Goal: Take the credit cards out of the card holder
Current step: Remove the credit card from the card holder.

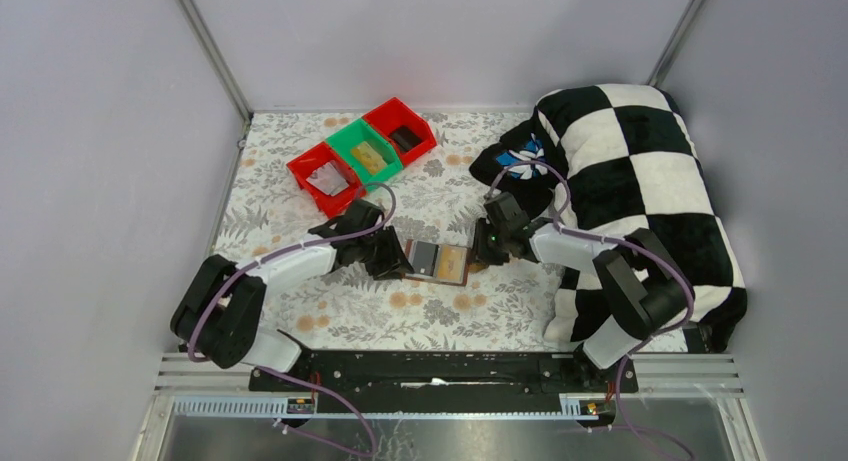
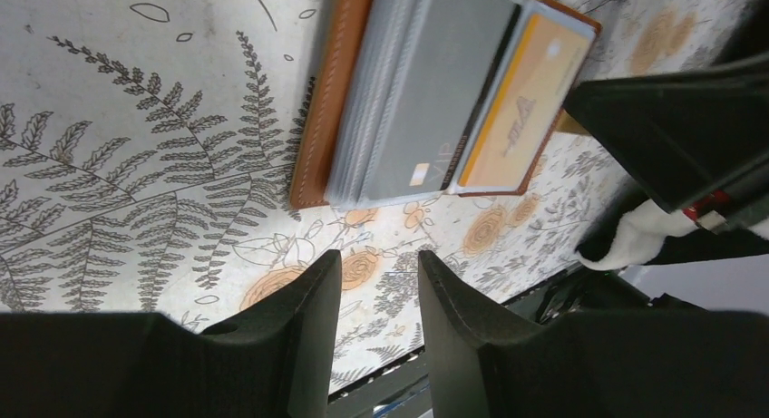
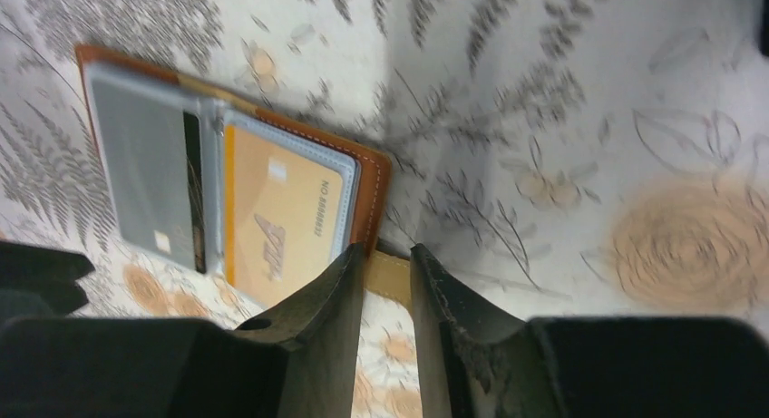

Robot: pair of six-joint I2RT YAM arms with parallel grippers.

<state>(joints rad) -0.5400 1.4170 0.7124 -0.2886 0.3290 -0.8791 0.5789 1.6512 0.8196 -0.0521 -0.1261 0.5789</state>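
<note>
Right pincer (image 3: 387, 257) is part open over a tan tab (image 3: 387, 278) sticking out from the card holder (image 3: 374, 187). The tab is lying beyond the narrow gap between the two fingers (image 3: 337, 296), not gripped.

Card holder is lying open and flat around the middle of the worktop (image 1: 300, 311), a bit nearer the near edge than the far one, brown leather rim showing round the grey pocket panels. Two credit cards are still sitting in it. A grey card (image 3: 145, 173) is tucked in the half facing the left edge. An orange card (image 3: 283, 220) is in the half facing the right edge, the side the right pincer is working.

Left pincer (image 2: 379, 266) is hanging just beside the holder's left-facing side without touching it. Its fingers are slightly parted with nothing between them, only flowered cloth showing through the gap.

Further out, three bins are sitting in a diagonal row toward the far-left corner: a red bin (image 1: 325, 178), a green bin (image 1: 365, 153) and another red bin (image 1: 402, 131). Each is holding something small; can't tell what. A black-and-white checkered blanket (image 1: 640, 171) is piling along the right edge, from the far-right corner down to the near edge, and the right arm is reaching in across it.
</note>
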